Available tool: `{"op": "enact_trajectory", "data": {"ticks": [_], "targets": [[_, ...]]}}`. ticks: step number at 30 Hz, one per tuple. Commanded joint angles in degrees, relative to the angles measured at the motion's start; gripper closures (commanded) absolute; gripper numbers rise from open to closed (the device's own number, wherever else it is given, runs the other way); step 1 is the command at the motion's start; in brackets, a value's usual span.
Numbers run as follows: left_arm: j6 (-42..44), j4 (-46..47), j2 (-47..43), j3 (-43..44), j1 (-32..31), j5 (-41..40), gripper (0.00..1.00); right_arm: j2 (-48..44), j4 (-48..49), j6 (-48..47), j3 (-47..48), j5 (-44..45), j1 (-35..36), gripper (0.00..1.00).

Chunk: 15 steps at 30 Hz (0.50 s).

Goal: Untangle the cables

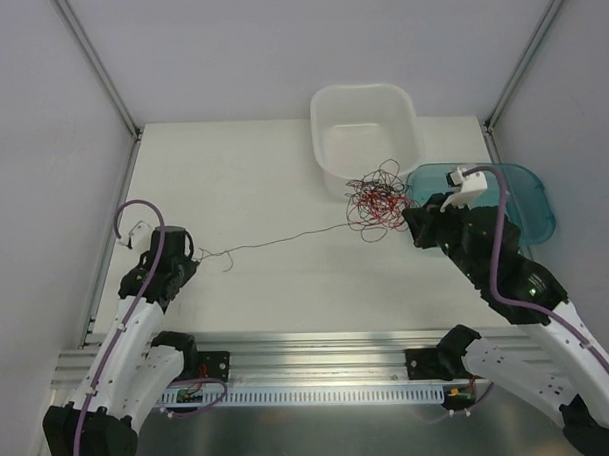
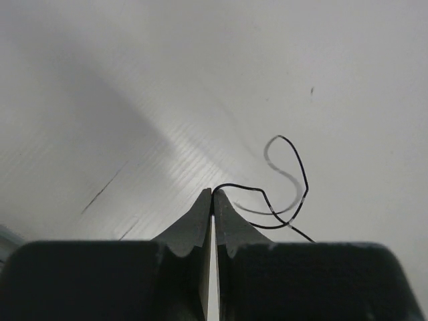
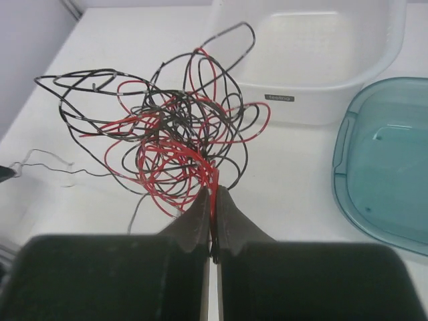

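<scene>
A loose ball of thin red and black cables (image 1: 376, 202) hangs from my right gripper high over the white table, in front of the white tub; it also shows in the right wrist view (image 3: 167, 137). One black strand (image 1: 275, 241) runs out of it leftward across the table to my left gripper (image 1: 192, 255). My left gripper (image 2: 212, 194) is shut on the black strand's end, which curls beside it (image 2: 289, 180). My right gripper (image 1: 411, 219) sits at the ball's right edge, and in its wrist view the right gripper (image 3: 213, 190) is shut on a red cable of the tangle.
A white plastic tub (image 1: 366, 136) stands at the back centre, also in the right wrist view (image 3: 314, 60). A teal lid (image 1: 524, 195) lies to its right, partly under my right arm, and shows in the right wrist view (image 3: 384, 167). Frame posts stand at both back corners.
</scene>
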Motion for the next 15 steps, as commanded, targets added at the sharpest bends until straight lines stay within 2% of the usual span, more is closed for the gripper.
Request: {"op": "enact_trajectory", "data": {"ticks": [1,6,8,10,12,13,14,15], "targets": [[-1.3,1.0,3.0,-1.9,0.8,1.2,1.0,-2.7,-5.0,-0.9,0.0,-4.2,-0.5,0.99],[0.1,3.1,3.0,-5.3,0.8,4.3,1.0,-2.3,-2.4,2.5,-6.1,-10.8,-0.4,0.99],[1.6,3.6,2.4,-6.0,0.8,5.6,0.96,-0.6,-0.3,5.5,-11.5,-12.6,-0.4,0.98],[3.6,3.9,1.0,-6.0,0.8,9.0,0.8,1.7,3.5,7.4,-15.3,-16.2,-0.3,0.96],[5.0,4.2,-0.7,-5.6,0.8,12.1,0.62,3.4,6.5,10.1,-19.6,-17.7,-0.2,0.85],[6.5,4.3,-1.3,-5.4,0.7,15.8,0.47,4.2,7.0,10.8,-20.5,-17.7,0.1,0.77],[7.5,4.3,-1.9,-4.6,0.7,17.5,0.41,5.5,7.3,11.1,-21.2,-17.7,0.2,0.67],[8.4,4.3,-2.8,-4.2,0.7,19.9,0.37,6.0,6.4,11.1,-21.3,-17.1,0.8,0.63]]}}
